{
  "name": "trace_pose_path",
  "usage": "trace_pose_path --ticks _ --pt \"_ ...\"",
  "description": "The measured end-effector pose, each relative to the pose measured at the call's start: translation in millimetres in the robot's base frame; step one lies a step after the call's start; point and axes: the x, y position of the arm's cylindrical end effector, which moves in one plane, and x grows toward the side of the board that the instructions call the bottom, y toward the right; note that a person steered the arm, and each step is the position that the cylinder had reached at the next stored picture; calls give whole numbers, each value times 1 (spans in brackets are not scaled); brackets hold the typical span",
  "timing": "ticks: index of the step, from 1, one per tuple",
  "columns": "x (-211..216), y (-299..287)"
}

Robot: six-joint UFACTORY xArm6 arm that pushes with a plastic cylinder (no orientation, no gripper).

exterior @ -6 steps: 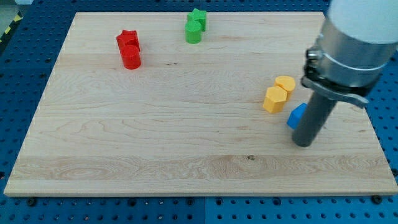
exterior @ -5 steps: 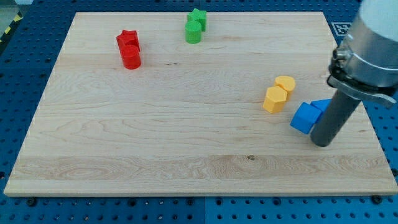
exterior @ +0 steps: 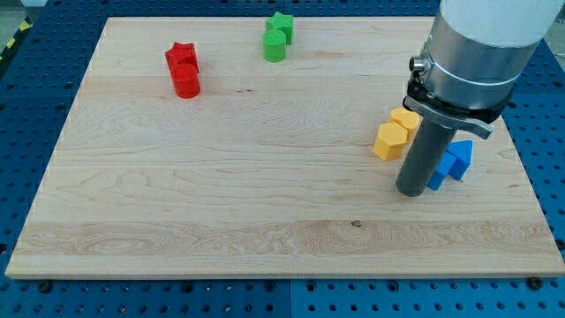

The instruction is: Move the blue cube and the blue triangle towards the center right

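Rod end came first: our tip (exterior: 410,192) was bare, holding nothing, touching the view's-left side of the blue cube (exterior: 439,175). The blue triangle (exterior: 459,155) sat against the cube's right. We judged both already centre right, little left to do. The board (exterior: 265,238) edge lay near on the right; 2 yellow blocks (exterior: 395,132) crowded the left.

2 red blocks (exterior: 184,70), 2 green blocks (exterior: 277,36), 2 yellow blocks (exterior: 395,132) on wooden board (exterior: 221,177)

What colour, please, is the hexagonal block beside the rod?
Yellow hexagonal block; the camera view shows it.
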Motion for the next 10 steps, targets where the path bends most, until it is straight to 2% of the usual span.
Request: trace_pose_path --ticks 4,7,10 --pt "0 57" --pt "-2 66" --pt "-30 82"
